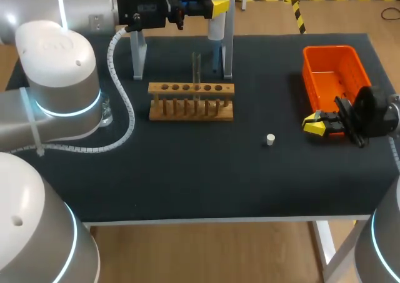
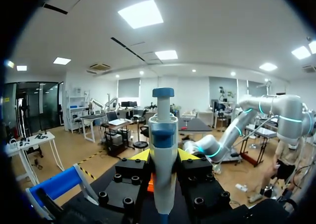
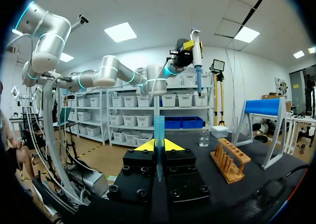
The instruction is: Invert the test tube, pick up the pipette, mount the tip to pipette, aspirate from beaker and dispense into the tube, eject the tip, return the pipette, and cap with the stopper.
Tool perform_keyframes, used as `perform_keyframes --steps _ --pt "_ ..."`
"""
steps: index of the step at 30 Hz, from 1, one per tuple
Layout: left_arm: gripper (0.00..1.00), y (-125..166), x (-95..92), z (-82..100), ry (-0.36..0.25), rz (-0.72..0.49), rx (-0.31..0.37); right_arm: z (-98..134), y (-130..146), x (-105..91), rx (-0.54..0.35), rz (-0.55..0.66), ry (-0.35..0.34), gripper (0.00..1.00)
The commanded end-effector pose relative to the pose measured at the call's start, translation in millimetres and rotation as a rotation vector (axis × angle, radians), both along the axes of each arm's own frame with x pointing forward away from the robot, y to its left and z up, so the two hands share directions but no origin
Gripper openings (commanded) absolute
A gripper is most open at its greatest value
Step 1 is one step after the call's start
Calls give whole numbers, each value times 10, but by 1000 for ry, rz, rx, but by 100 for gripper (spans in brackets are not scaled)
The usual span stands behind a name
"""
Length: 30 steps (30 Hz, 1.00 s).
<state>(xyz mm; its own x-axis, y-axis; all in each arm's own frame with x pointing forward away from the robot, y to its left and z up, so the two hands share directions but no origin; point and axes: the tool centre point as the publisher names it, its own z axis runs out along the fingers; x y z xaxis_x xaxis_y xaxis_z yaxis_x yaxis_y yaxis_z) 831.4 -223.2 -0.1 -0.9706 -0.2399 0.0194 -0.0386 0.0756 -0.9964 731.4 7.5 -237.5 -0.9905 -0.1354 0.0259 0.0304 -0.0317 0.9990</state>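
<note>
We are at the mounting step. Our left gripper (image 2: 163, 157) is clamped on the pipette (image 2: 163, 135) and holds it upright, high over the far side of the table beside the pipette stand (image 1: 228, 52). Our right gripper (image 3: 158, 146) is closed narrowly on a blue pipette tip (image 3: 159, 127), wide end up. It sits low near the orange bin (image 1: 331, 70), well apart from the pipette.

To do this well, we think the two must first share one axis, with the pipette's shaft straight above the tip's open mouth and both vertical. Only then should they be pressed together along that line. A sideways approach would likely bend the tip or twist it in the fingers, so the right grip should hold firm while the left pushes down.

The test tube (image 1: 196, 67) stands in the wooden rack (image 1: 190, 108), the beaker (image 1: 106, 113) is by our left arm, and the white stopper (image 1: 270, 139) lies on the mat
</note>
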Motion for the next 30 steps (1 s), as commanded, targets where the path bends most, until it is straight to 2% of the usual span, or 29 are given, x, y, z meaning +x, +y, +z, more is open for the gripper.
perform_keyframes --steps 1,30 --pt "0 0 -8 -8 0 1 -6 3 -6 -10 -1 -1 -1 0" --pt "0 -6 -18 22 18 6 0 3 -6 -10 -1 -1 -1 0"
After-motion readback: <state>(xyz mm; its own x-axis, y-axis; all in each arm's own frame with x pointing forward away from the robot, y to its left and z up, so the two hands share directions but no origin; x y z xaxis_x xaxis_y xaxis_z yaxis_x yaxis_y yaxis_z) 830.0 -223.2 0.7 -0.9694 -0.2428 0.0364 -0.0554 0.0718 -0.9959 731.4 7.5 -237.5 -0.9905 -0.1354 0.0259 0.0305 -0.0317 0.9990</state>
